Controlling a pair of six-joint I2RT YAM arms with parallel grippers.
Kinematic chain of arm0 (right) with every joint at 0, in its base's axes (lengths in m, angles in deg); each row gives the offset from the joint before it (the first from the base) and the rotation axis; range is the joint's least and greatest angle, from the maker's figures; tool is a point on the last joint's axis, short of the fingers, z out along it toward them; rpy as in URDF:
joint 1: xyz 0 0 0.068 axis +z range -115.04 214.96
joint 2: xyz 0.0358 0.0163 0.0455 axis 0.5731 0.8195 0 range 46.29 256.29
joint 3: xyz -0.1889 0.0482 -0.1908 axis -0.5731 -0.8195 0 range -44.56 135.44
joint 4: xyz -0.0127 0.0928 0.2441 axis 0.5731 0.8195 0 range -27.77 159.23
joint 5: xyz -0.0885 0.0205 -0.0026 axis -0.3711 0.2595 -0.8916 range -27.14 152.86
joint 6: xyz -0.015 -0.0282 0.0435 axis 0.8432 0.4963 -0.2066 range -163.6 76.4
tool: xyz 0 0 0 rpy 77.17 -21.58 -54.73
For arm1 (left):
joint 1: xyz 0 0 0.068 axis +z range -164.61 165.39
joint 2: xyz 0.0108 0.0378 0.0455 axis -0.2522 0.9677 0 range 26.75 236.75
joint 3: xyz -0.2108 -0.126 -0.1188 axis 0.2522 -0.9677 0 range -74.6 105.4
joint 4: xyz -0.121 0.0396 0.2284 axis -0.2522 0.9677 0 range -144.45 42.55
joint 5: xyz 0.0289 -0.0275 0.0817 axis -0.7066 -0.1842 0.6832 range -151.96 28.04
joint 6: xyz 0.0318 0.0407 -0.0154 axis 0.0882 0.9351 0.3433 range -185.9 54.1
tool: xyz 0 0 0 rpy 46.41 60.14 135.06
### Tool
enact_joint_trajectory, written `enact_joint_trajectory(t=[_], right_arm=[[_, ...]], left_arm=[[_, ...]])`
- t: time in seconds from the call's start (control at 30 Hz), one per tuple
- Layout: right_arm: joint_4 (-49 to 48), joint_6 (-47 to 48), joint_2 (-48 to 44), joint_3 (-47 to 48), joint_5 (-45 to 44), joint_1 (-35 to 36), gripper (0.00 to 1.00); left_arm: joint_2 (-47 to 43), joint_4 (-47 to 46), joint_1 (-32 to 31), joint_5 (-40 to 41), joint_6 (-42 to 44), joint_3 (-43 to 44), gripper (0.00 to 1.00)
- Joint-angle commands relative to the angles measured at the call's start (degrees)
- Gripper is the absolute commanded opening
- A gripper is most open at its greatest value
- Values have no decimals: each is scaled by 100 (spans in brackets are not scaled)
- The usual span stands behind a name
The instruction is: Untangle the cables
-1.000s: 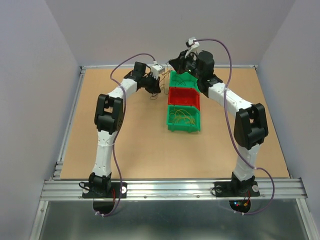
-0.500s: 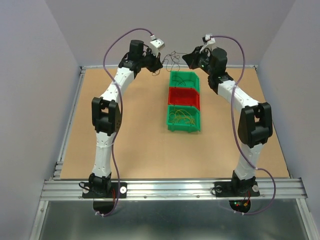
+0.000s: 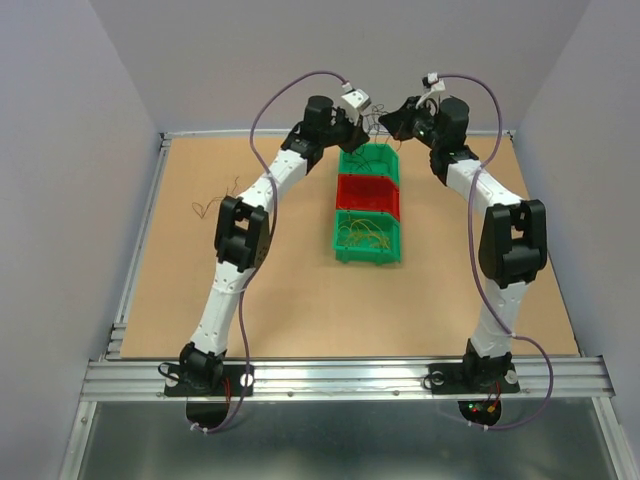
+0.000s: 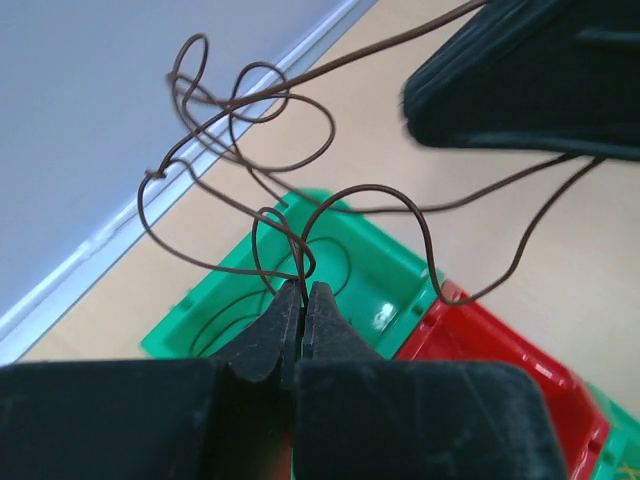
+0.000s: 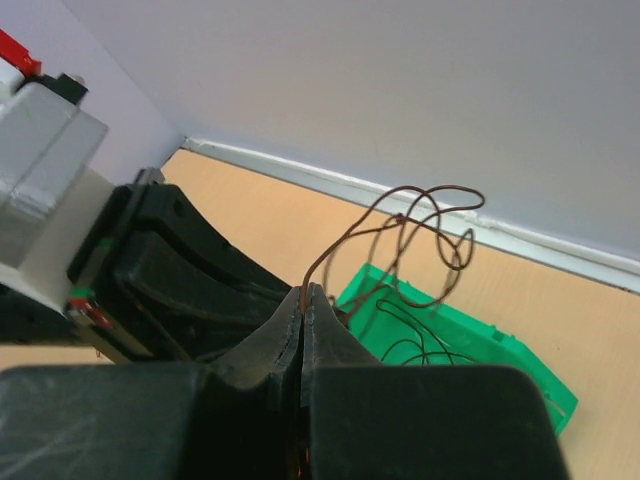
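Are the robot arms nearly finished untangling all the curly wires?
Partly. Done: yellow wires lie in the near green bin, and dark wires lie in the far green bin. In hand: the left pincer and right pincer are each shut on a brown tangle held above the far bin. Left: that tangle, plus loose strands on the table.

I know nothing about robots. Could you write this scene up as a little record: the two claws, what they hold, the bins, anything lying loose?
left gripper: shut on brown wire, raised over the far green bin
right gripper: shut on brown wire too, close to the left one
brown wire: curly loops in the air
bins: three in a row, far green bin, red bin, near green bin
near green bin: holds yellow wires
table: loose wires at its left
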Motion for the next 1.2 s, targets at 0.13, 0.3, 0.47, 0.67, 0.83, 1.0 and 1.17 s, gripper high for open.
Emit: enact_joint_trajectory(t=[0.13, 0.3, 0.47, 0.67, 0.83, 1.0, 1.17], right_arm=[[531, 140, 160, -143, 390, -42, 0], [998, 246, 573, 58, 346, -42, 1], [1261, 105, 1109, 445, 522, -42, 1], [1534, 193, 1075, 455, 189, -33, 1], [1648, 255, 1205, 682, -189, -33, 1], [2087, 465, 1557, 1147, -225, 54, 1], [2580, 825, 1663, 1307, -181, 195, 1]], left_arm=[[701, -787, -184, 559, -692, 1049, 0], [939, -981, -167, 797, -1157, 1110, 0], [1062, -999, -114, 929, -1228, 1102, 0], [650, -1034, -61, 666, -1052, 462, 10], [184, -1034, -61, 428, -938, -57, 22], [-19, -894, -61, 358, -762, -462, 29], [-256, -735, -70, 235, -578, -594, 38]])
